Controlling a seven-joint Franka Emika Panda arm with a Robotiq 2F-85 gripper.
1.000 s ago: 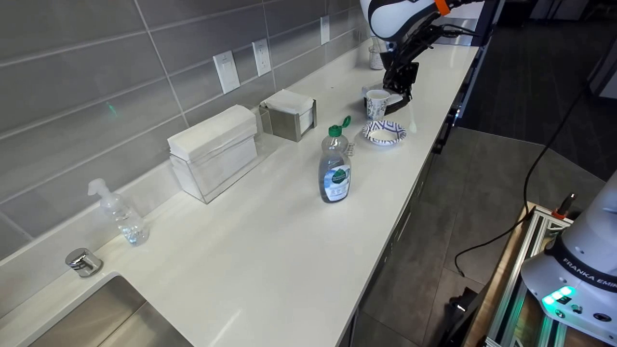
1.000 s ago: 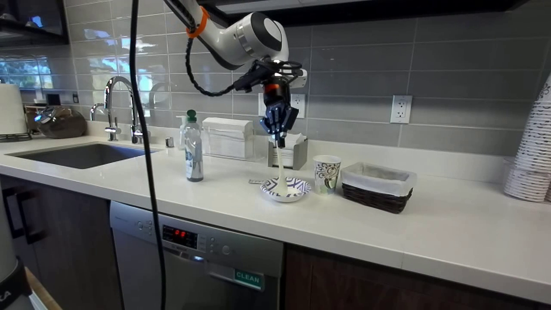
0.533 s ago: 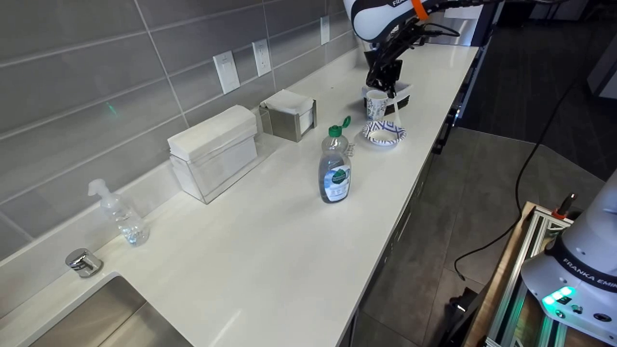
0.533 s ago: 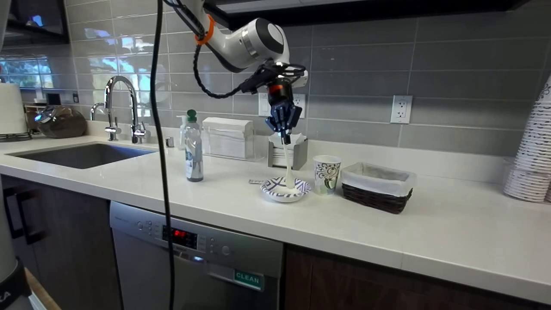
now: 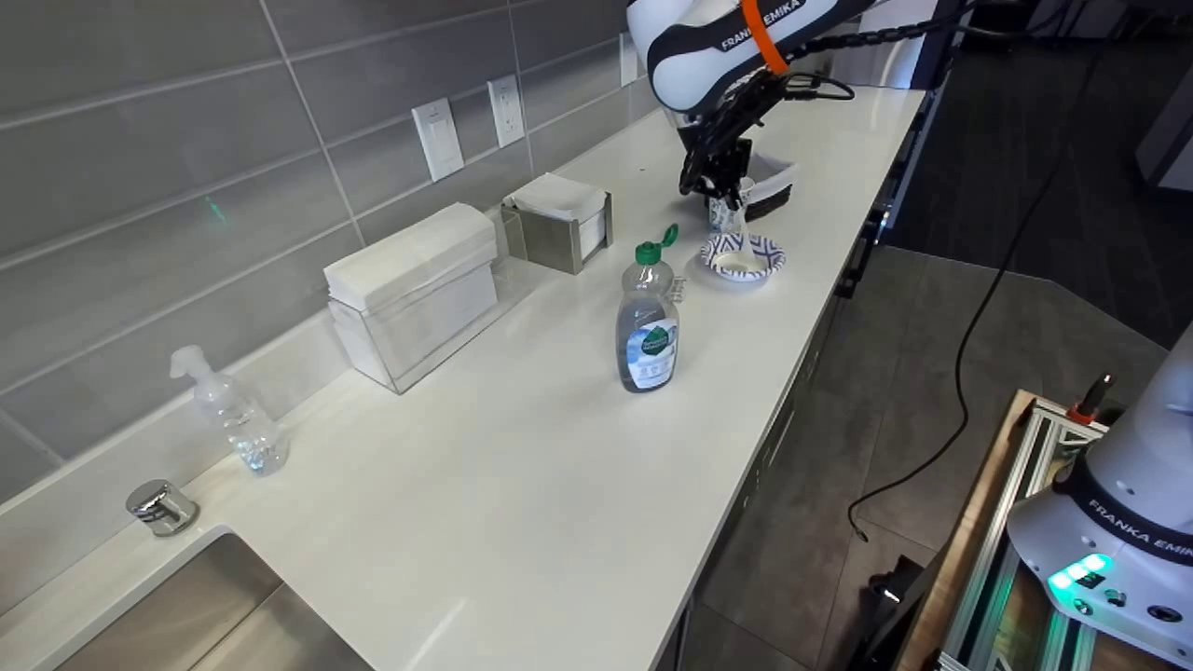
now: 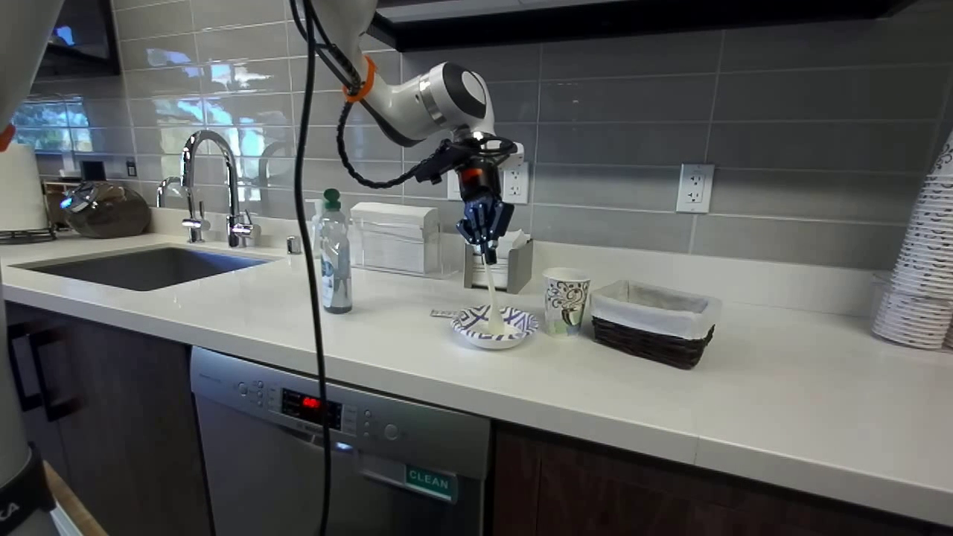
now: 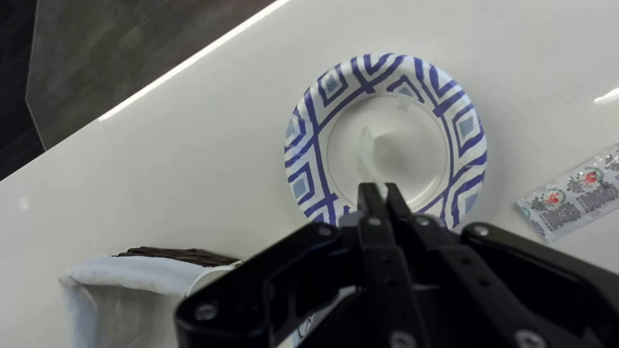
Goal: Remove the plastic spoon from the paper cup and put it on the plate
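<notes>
You had the gripper [image 7: 382, 189] pointing down above the plate [image 7: 465, 128], its fingers drawn almost together and pinching the thin handle of the plastic spoon [image 7: 368, 153] between their tips. The whitish spoon hung head down with a slight tilt, and in the wrist view its head lay over the plate's plain white middle; the views did not show you whether it touched. The plate itself, its rim patterned in blue and white, sat flat on the counter [image 5: 513, 466]. In an exterior view, the paper cup [image 6: 566, 301] stood upright just to the right of the plate, with a dark wicker basket [image 6: 648, 346] and its pale liner just right of the cup. Well to the left of the plate stood the dish soap bottle [image 6: 336, 277], its green cap flipped open. A small printed packet [image 6: 444, 313] lay just left of the plate. Farther back, you could see the small napkin holder [image 6: 520, 269], partly hidden by the gripper.
</notes>
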